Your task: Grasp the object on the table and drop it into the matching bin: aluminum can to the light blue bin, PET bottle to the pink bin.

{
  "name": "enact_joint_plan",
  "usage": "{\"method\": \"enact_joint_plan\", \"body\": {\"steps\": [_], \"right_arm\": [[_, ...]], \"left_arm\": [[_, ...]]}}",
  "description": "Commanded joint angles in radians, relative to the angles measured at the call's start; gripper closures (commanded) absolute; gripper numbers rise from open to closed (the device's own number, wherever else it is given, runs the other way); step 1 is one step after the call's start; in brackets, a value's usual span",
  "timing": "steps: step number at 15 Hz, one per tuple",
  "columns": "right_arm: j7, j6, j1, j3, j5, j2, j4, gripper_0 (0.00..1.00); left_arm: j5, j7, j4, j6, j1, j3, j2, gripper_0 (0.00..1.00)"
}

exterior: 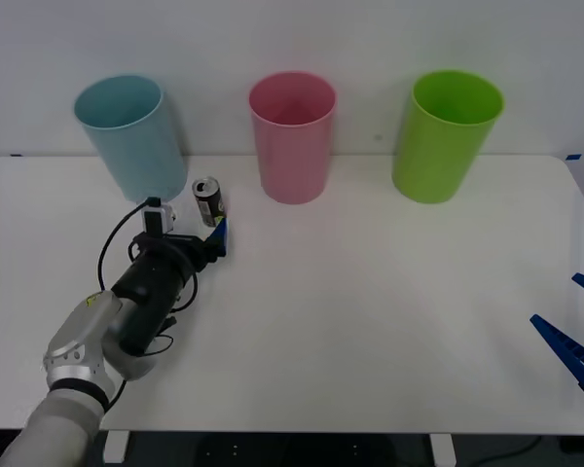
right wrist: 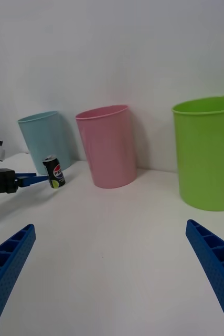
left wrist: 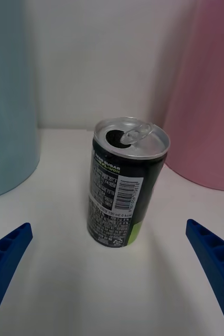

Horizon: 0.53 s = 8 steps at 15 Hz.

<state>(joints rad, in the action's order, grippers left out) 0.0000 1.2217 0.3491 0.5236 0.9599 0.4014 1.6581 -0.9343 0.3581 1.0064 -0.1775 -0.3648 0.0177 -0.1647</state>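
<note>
The aluminum can (exterior: 207, 200) stands upright on the white table (exterior: 370, 292), between the light blue bin (exterior: 131, 136) and the pink bin (exterior: 292, 136). It is black with a silver pull-tab top and a yellow-green patch near the base. My left gripper (exterior: 202, 232) sits open just in front of the can, low over the table. In the left wrist view the can (left wrist: 126, 184) stands centred between the spread blue fingers (left wrist: 7, 252), untouched. My right gripper (exterior: 555, 299) rests open at the table's right edge, far from the can (right wrist: 54, 171).
A lime green bin (exterior: 446, 136) stands at the back right, beside the pink bin (right wrist: 107, 147). All three bins line the far edge against a white wall. The light blue bin (left wrist: 7, 105) is close beside the can. Bare tabletop spans the middle and front.
</note>
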Motion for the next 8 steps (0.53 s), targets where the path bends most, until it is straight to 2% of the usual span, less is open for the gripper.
{"method": "enact_joint_plan", "body": {"steps": [1,8], "right_arm": [[0.000,0.000,0.000,0.000,0.000,0.000,0.000,0.00],[0.000,0.000,0.000,0.000,0.000,0.000,0.000,0.00]], "left_arm": [[-0.001,0.001,-0.089,0.001,-0.074,-0.008,-0.001,0.00],[-0.011,0.002,-0.253,0.056,-0.230,-0.013,0.014,0.00]]}}
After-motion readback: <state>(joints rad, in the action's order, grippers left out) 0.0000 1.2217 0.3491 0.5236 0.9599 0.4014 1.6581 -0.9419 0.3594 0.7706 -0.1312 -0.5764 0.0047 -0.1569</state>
